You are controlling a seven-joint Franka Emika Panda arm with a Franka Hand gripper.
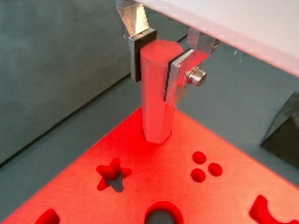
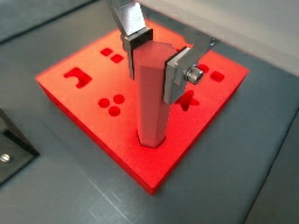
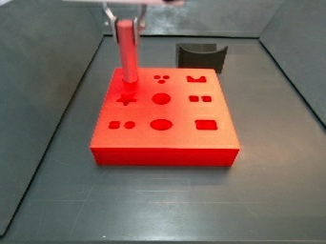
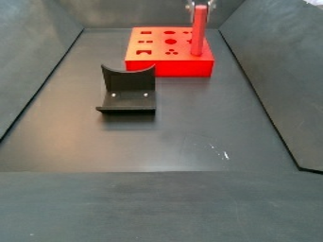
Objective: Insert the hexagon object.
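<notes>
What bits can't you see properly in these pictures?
- The rod's bottom end: in both wrist views, you can't tell whether it is inside a hole in the red block.
- The pincer: cut off by the top edge in both side views.
- The dark bracket: cut off by a wrist view's edge.

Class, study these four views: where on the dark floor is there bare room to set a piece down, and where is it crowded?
Bare floor stretches in front of the dark L-shaped fixture. A strip runs between the flat red block with shaped holes and the side wall. Crowded: the block's corner, where the gripper holds the slim salmon-red hexagon rod upright.
</notes>
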